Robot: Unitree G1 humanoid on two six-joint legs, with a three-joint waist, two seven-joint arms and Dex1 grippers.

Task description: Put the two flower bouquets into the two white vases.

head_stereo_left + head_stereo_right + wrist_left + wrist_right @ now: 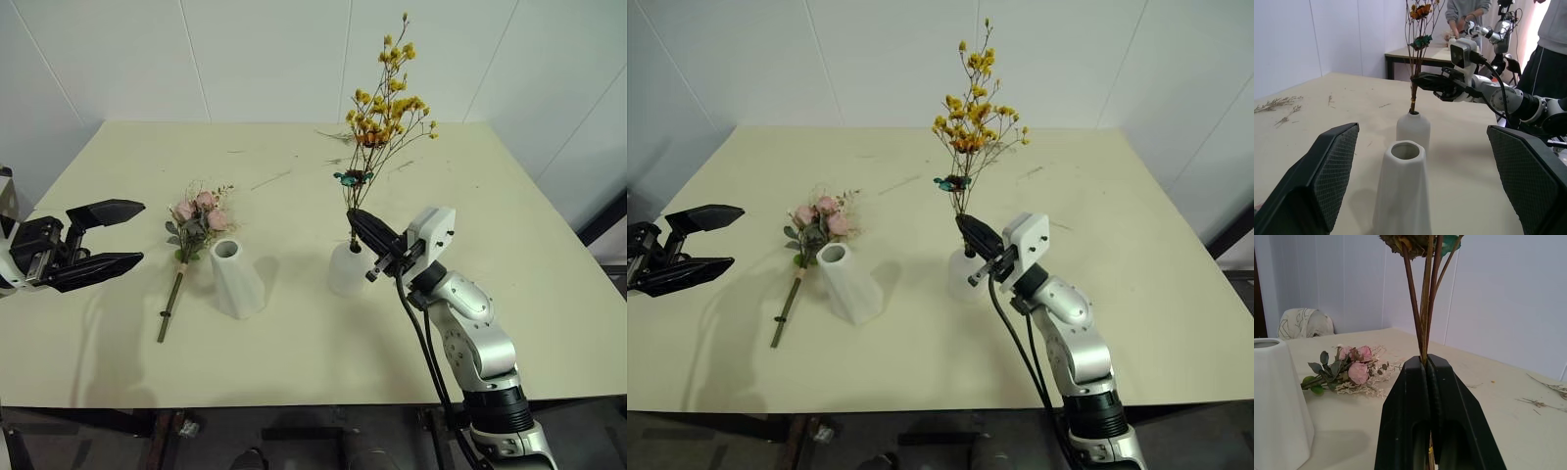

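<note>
Table [294, 362], pale yellow-green, bearing two white vases side by side near its middle. Short rounded vase [348, 269]: narrow top hole taking the lower stem ends of the yellow spray [385, 108], which stands upright and fans out high above the rim. Right gripper [364, 233]: black fingers [1409, 416] pressed together on the spray's stems just above the vase mouth, stems rising between the fingertips in the right wrist view. Tall faceted vase [235, 279]: upright, to the robot's left of the short one and apart from it, round mouth open and dark, nothing standing in it; seen from the left wrist directly in front of the short vase. Pink rose bunch [199, 217]: flat on the table just left of the tall vase, blossoms and grey-green leaves toward the far edge, long stem running toward the near edge, not touching either vase. Left gripper [98, 240]: above the table's left edge, fingers spread wide, nothing between them, well apart from the roses. Loose dried twigs [338, 157]: scattered on the far part of the table.
</note>
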